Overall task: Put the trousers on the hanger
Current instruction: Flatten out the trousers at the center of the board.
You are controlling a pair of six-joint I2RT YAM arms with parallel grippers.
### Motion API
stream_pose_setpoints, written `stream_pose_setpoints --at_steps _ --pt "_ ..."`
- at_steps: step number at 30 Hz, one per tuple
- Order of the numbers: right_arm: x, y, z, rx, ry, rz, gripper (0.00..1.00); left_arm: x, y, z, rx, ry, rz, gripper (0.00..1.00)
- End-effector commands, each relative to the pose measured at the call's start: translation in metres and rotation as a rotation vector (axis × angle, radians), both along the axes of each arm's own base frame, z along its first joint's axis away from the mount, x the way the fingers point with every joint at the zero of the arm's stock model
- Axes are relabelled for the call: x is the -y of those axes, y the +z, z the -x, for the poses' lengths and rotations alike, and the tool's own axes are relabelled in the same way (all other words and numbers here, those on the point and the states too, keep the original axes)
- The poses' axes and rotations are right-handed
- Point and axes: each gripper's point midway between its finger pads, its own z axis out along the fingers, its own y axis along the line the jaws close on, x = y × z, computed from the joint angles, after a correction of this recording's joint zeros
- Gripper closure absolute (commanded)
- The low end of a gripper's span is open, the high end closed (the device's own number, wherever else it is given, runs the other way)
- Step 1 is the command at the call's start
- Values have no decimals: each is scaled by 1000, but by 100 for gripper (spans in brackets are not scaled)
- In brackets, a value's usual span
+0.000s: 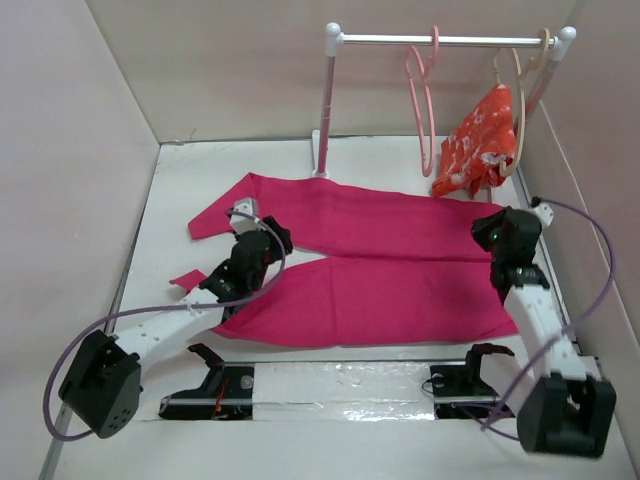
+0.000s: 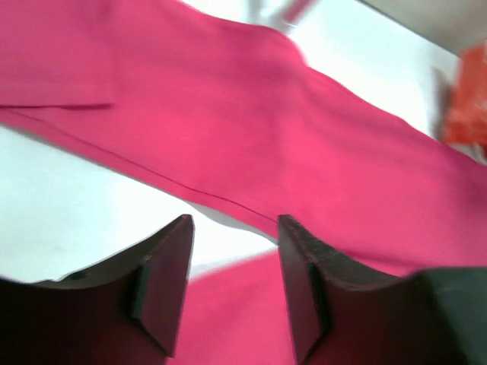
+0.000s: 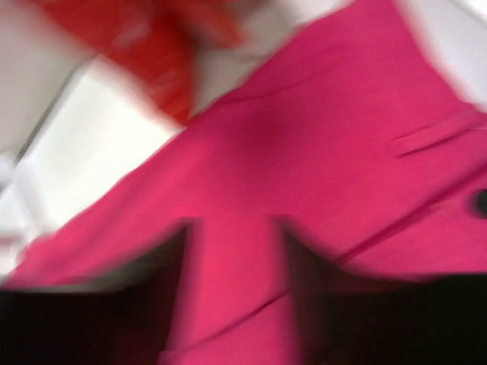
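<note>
Left arm reaches from the near-left corner of the table (image 1: 200,170) forward and inward, elbow low, left gripper (image 1: 262,230) over the leg ends of the trousers (image 1: 390,270) near the left edge. Right arm rises from the near-right corner, forearm upright, right gripper (image 1: 503,232) tipped down over the waist end by the right edge. Trousers lie flat across the middle of the table, both legs running leftward. The hanger (image 1: 425,100) hangs on the rail (image 1: 440,40) at the far edge, apart from the trousers. Next to it is a cream hanger (image 1: 520,90) carrying an orange-red flowered garment (image 1: 480,140). Left wrist view adds what the top view hides: claw moderately wide, nothing between the fingers, hovering over the white strip between the two legs. Right wrist view is heavily blurred: two dark fingers stand apart with pink cloth visible through the gap; contact with the fabric cannot be told.
</note>
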Motion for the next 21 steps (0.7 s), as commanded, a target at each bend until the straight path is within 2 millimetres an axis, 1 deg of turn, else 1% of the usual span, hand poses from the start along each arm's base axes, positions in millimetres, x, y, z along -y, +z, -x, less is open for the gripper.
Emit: stream_pose_setpoints --at_steps 1,2,3,4,5,6,7,8,9,10,11,12,13,14,15,16,17,18,19,21 --pt "-54 15 17 195 136 -49 88 -31 3 -29 -30 88 23 57" --pt "-68 19 19 240 187 -59 100 -37 1 -35 -40 98 21 61" --pt "-82 18 23 255 237 -72 100 -42 -9 -41 -68 116 0 66" --pt "-110 16 29 266 345 -81 100 -52 -2 -53 -62 145 -14 77" --pt "-123 14 34 271 391 -78 100 -57 -4 -59 -75 168 -38 85" --pt "-136 14 36 276 437 -75 100 -58 -21 -62 -131 177 -89 95" --pt "-149 14 39 278 493 -50 100 -58 -11 -73 -121 199 -105 100" --pt "-172 12 45 264 571 -45 100 -63 -15 -77 -138 234 -128 100" --pt "-183 12 44 247 603 -33 100 -62 -30 -81 -183 240 -156 100" --pt "-190 12 45 240 631 1 100 -63 -25 -90 -177 255 -153 95" --pt "-208 10 52 221 693 17 100 -63 -27 -95 -184 273 -164 85" --pt "-215 9 52 209 716 35 100 -64 -45 -97 -238 278 -200 77" --pt "-220 14 50 222 727 69 98 -63 -35 -110 -226 291 -197 69" --pt "-233 18 55 236 766 81 95 -64 -59 -110 -301 287 -260 68" --pt "-238 19 55 241 777 95 94 -68 -65 -115 -328 296 -280 68" --pt "-239 15 52 234 772 133 92 -62 -57 -127 -326 290 -281 68" --pt "-242 15 51 240 770 145 91 -60 -65 -129 -358 277 -306 68" --pt "-243 11 51 230 772 155 88 -63 -84 -126 -421 277 -358 69" --pt "-249 6 53 217 787 165 87 -63 -84 -130 -424 286 -366 69" --pt "-256 3 55 231 809 161 82 -67 -94 -130 -449 297 -398 69"
